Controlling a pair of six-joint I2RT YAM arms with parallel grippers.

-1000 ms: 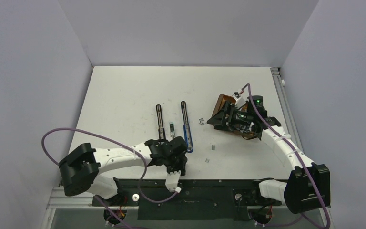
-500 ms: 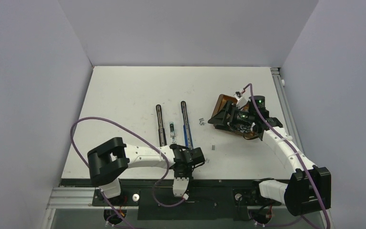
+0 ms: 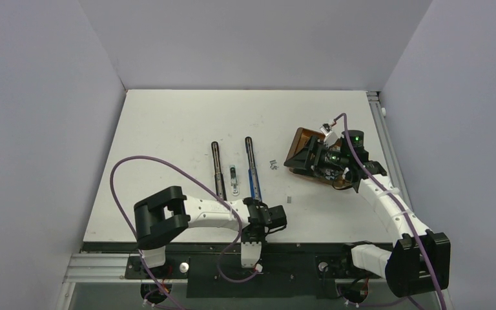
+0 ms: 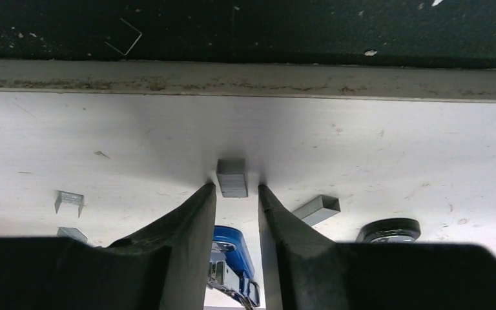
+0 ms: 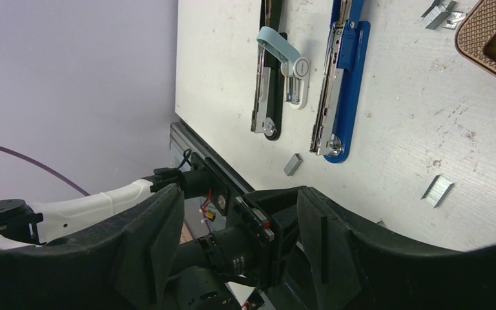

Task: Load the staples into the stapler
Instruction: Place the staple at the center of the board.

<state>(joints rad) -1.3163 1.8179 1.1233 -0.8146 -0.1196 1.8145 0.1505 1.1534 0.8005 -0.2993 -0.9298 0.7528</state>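
Note:
My left gripper (image 3: 272, 218) is down at the table's front edge. In the left wrist view its tips (image 4: 236, 188) rest on the table, slightly apart, with a small grey staple strip (image 4: 232, 177) lying just beyond the gap, not gripped. A second strip (image 4: 316, 210) lies beside the right finger. The opened blue stapler (image 3: 252, 169) and the opened black stapler (image 3: 217, 165) lie mid-table, and both show in the right wrist view, blue (image 5: 339, 77) and black (image 5: 268, 84). My right gripper (image 3: 320, 161) hangs open and empty (image 5: 239, 194) over the brown tray (image 3: 300, 143).
A small pale blue and white stapler part (image 3: 234, 177) lies between the two staplers. Loose staple strips lie on the table (image 3: 289, 199) and by the tray (image 3: 272, 165). The black front rail (image 4: 245, 26) runs close past the left fingertips. Grey walls enclose the table.
My left arm has come down to the staple strip by the staplers' near ends. My right gripper has shifted slightly over the tray.

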